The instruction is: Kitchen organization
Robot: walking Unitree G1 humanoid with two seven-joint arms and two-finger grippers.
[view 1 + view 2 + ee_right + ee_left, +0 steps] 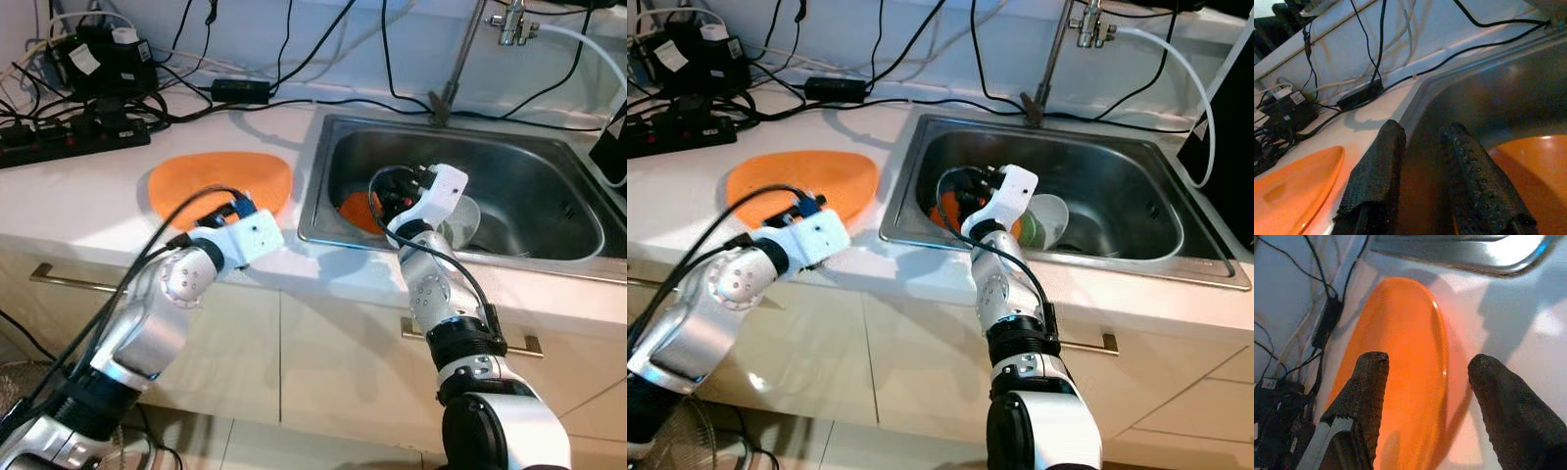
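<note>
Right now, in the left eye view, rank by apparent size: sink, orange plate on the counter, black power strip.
1. Sink, clearly largest.
2. Orange plate on the counter.
3. Black power strip, partly cut off at the frame edge, so unsure.

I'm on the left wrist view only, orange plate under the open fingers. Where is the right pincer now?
Observer: The right pincer is down in the sink, at its left end.
Operator: Is anything in that sink?
Observer: A second orange plate lies there, right beside the fingers.
Operator: Is it gripped?
Observer: No. The fingers are slightly apart with nothing between them; the plate sits to one side.
Operator: Anything else in there?
Observer: A white bowl sits just past the plate, toward the middle of the sink.
</note>
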